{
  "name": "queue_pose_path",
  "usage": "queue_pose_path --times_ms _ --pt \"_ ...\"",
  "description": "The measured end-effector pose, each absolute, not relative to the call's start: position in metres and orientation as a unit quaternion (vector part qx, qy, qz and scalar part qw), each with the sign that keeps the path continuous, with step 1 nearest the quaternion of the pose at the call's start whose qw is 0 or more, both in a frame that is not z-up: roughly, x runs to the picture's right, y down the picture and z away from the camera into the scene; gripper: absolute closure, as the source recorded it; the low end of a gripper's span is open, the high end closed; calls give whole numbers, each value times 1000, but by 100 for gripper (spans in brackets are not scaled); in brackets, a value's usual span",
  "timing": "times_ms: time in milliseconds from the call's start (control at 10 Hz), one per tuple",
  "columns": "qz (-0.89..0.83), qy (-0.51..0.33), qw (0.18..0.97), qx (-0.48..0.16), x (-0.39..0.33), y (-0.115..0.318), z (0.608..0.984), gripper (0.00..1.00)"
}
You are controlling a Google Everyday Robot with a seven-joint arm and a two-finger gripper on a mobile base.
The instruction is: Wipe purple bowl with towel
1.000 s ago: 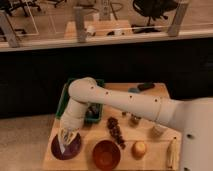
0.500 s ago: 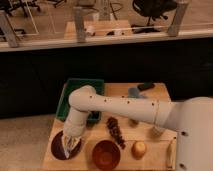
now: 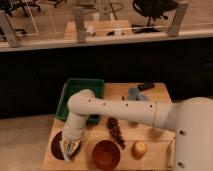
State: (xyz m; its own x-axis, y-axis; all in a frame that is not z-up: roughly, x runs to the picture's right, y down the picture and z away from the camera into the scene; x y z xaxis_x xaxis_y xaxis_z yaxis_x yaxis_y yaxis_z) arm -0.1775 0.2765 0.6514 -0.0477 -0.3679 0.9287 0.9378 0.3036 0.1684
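Since the earlier frame, we note that the pincer [image 3: 70, 148] has come lower and now hovers above the purple bowl [image 3: 56, 148], with the white arm [image 3: 120, 110] bent steeply above it. We find the pincer clenched on the towel [image 3: 70, 145], a small pale, soft cloth bunched at its tip and held above the bowl.

The purple bowl lies directly beneath the pincer. It is shallow, round and plate-like, and its dark rim shows mostly on the pincer's camera-left side. It rests on the wooden table [image 3: 150, 160].

Just beside the pincer, on its camera-right side, stands the orange-brown bowl [image 3: 106, 154], which is deeper and glossy. Beyond that bowl we see a dark cluster of grapes [image 3: 116, 132] and a round yellowish fruit [image 3: 139, 148]. Behind the pincer, further from the camera, lies the green rectangular tray [image 3: 75, 90], partly covered by the arm. Well apart, at the table's far side, rests a blue roundish item [image 3: 135, 94].
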Motion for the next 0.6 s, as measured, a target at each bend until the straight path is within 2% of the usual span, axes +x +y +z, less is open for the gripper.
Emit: queue_pose_path --times_ms 600 --pt "-533 -522 595 -299 -199 301 647 100"
